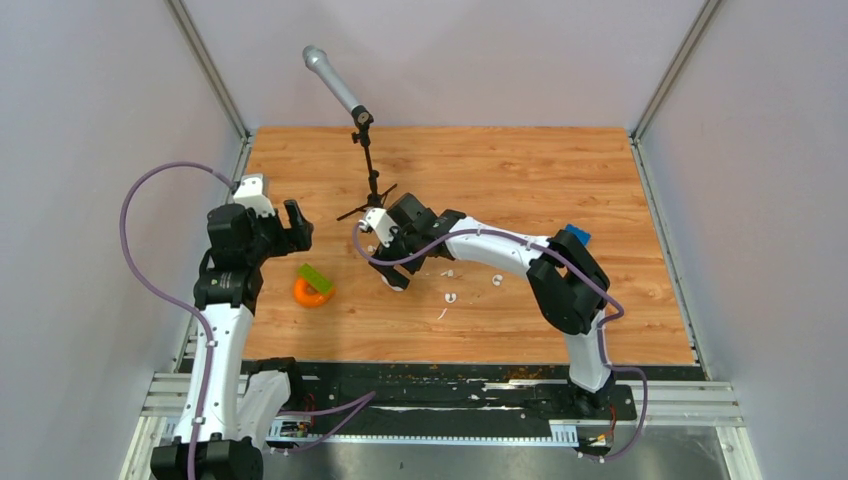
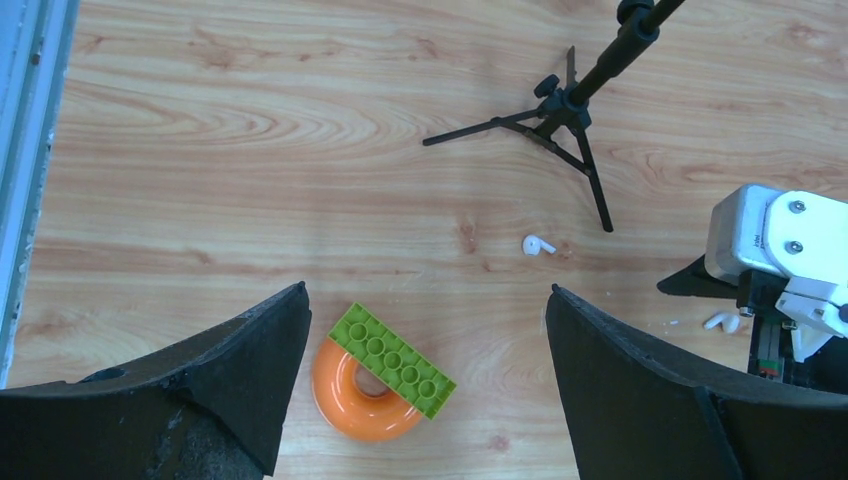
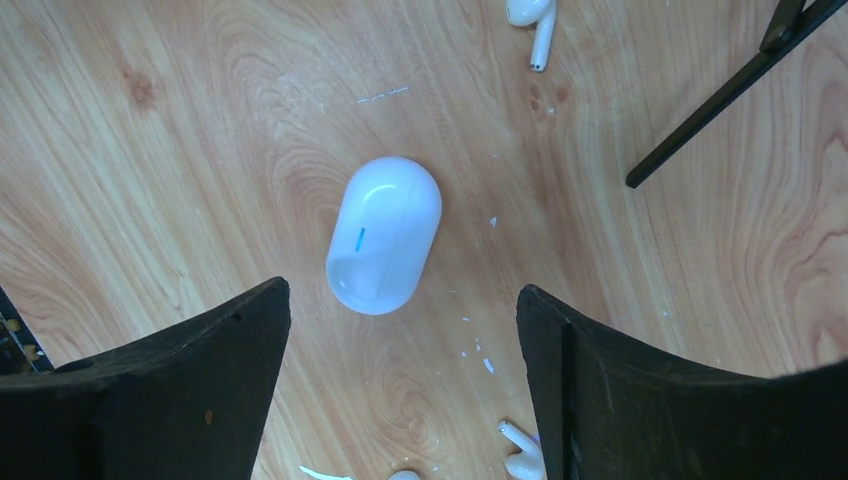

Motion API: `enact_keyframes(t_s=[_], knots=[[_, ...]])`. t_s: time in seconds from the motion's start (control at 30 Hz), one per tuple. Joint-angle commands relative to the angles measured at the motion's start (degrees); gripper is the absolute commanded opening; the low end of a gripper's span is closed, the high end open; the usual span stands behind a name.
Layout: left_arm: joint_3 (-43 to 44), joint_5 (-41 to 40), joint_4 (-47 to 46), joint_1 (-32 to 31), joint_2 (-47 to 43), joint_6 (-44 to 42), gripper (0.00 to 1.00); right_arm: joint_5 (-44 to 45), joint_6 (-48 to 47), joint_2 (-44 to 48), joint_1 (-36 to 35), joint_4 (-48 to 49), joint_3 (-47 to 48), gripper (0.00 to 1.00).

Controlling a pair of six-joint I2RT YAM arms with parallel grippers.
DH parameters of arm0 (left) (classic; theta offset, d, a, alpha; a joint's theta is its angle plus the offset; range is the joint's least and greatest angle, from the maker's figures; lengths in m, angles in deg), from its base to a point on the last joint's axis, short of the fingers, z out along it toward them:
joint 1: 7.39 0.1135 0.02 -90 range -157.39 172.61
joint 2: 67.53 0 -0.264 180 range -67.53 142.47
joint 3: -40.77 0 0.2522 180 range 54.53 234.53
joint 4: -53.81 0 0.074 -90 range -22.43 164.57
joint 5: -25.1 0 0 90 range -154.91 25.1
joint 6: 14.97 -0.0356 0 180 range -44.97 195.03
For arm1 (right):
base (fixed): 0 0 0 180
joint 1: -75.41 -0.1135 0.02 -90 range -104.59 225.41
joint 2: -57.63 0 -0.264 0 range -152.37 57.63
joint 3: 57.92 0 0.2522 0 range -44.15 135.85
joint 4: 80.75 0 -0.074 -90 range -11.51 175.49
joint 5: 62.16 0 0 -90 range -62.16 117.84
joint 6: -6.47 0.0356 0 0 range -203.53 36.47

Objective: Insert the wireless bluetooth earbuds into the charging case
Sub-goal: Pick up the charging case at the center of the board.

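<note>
The charging case (image 3: 383, 235) is a white oval pebble lying closed on the wood; it shows whole only in the right wrist view and is partly hidden under the arm in the top view. My right gripper (image 3: 402, 290) (image 1: 395, 272) is open and empty above it, with the case's near end between the fingertips. One earbud (image 3: 532, 20) lies beyond the case near the tripod; it also shows in the left wrist view (image 2: 538, 245). A second earbud (image 3: 522, 455) lies close to my right finger. My left gripper (image 2: 427, 290) (image 1: 295, 222) is open and empty, hovering at the left.
An orange ring (image 2: 365, 395) with a green brick (image 2: 392, 360) on it lies below my left gripper. A microphone on a black tripod (image 1: 368, 190) stands behind my right gripper. A blue object (image 1: 575, 237) sits behind the right arm. White scraps (image 1: 441, 314) lie on the table.
</note>
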Motion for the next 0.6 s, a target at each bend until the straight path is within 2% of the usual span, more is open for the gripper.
enact_keyframes(t_s=[0.0,0.23,0.57], knots=[[-0.23,0.96,-2.42,0.34,-1.04,2.2,0.94,-1.4,1.43,-0.91,-0.93,0.48,2.46,0.83],[-0.42,0.0,-2.48,0.37,-1.2,3.99,0.94,9.13,7.28,-2.05,-1.46,2.74,2.18,0.78],[-0.29,-0.32,-1.54,0.41,-0.53,3.5,0.93,4.34,6.54,-3.21,-1.99,2.72,3.58,0.77]])
